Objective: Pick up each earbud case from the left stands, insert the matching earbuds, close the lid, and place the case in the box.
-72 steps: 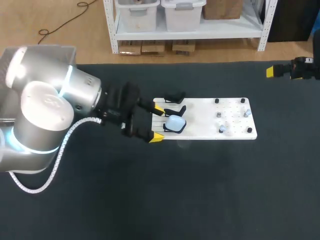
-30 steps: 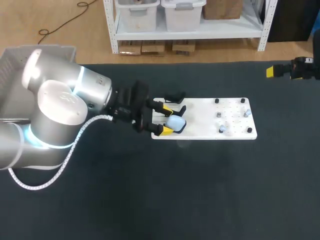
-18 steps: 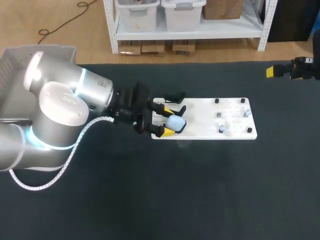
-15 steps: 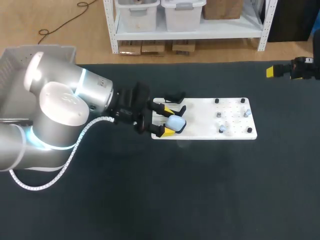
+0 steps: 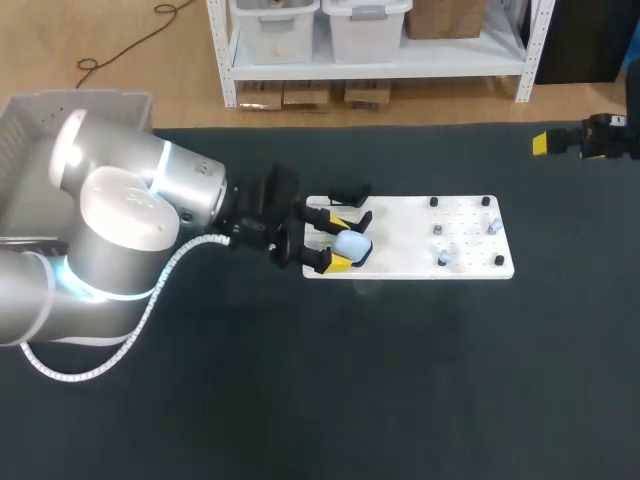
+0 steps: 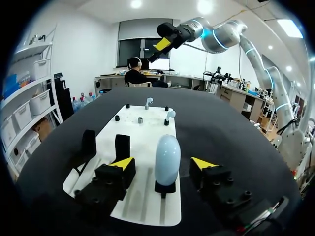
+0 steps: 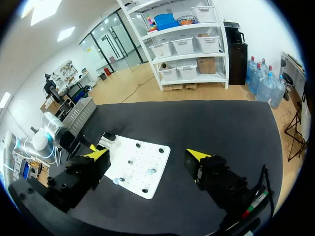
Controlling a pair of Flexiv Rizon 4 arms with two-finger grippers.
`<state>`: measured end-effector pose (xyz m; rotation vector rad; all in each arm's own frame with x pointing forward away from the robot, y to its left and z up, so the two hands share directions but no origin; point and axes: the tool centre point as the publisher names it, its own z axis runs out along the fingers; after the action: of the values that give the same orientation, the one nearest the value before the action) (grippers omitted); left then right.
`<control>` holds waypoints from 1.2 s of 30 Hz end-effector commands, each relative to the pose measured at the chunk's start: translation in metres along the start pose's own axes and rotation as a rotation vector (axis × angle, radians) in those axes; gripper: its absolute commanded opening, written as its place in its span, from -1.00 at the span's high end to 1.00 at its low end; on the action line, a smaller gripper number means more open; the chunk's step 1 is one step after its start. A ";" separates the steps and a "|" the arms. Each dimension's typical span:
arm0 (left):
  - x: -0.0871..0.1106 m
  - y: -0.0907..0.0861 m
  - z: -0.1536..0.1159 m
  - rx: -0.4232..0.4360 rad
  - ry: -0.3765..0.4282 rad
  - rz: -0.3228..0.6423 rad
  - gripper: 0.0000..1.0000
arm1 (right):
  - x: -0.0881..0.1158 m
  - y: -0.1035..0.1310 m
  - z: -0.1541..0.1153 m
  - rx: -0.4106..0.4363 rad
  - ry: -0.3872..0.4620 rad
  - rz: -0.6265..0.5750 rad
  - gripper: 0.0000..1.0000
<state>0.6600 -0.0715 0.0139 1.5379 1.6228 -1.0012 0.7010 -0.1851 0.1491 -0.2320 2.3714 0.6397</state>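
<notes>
While its jaws stand apart, the left end effector (image 6: 163,163) straddles a smooth, egg-shaped earbud case (image 6: 167,150).

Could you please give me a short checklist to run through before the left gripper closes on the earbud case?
1. The earbud case sits inside the left gripper: ok, roughly centred in the wrist view.
2. Both fingers touch the case: not ok, a gap shows on each side and the gripper is open.
3. The case stands upright on its black stand: ok.
4. The other finger is clear of the empty stand just ahead of it: cannot tell, they look very close.
5. The right gripper is out of the way: ok, open and far from the white board.
</notes>
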 end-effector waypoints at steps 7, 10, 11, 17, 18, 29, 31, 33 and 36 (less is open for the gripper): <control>0.001 0.000 0.003 -0.004 -0.018 -0.005 -0.34 | 0.000 0.000 0.000 0.001 0.000 0.000 -1.00; 0.001 0.000 0.003 -0.004 -0.021 -0.005 -0.28 | 0.000 0.000 0.000 0.001 0.000 0.000 -1.00; 0.001 0.000 0.003 -0.004 -0.022 -0.005 -0.25 | 0.000 0.000 0.000 0.001 0.000 0.000 -1.00; 0.000 0.000 0.005 -0.001 -0.025 -0.005 -0.06 | 0.000 0.000 0.000 0.001 0.000 0.000 -1.00; 0.000 0.000 0.005 -0.001 -0.025 -0.005 -0.01 | 0.000 0.000 0.000 0.001 0.000 0.000 -1.00; -0.002 -0.002 0.002 -0.002 -0.032 -0.001 1.00 | 0.000 0.000 0.000 0.001 0.000 0.000 -1.00; -0.005 -0.003 -0.001 -0.003 -0.040 0.005 1.00 | 0.000 0.000 0.000 0.001 0.000 0.000 -1.00; -0.009 -0.004 -0.007 -0.004 -0.055 0.009 1.00 | 0.000 0.000 0.000 0.001 0.000 0.000 -1.00; -0.020 -0.005 -0.015 -0.019 -0.088 0.014 1.00 | 0.000 0.000 0.000 0.001 0.000 0.000 -1.00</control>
<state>0.6635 -0.0749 0.0309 1.4943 1.5687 -1.0370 0.7010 -0.1851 0.1491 -0.2320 2.3714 0.6397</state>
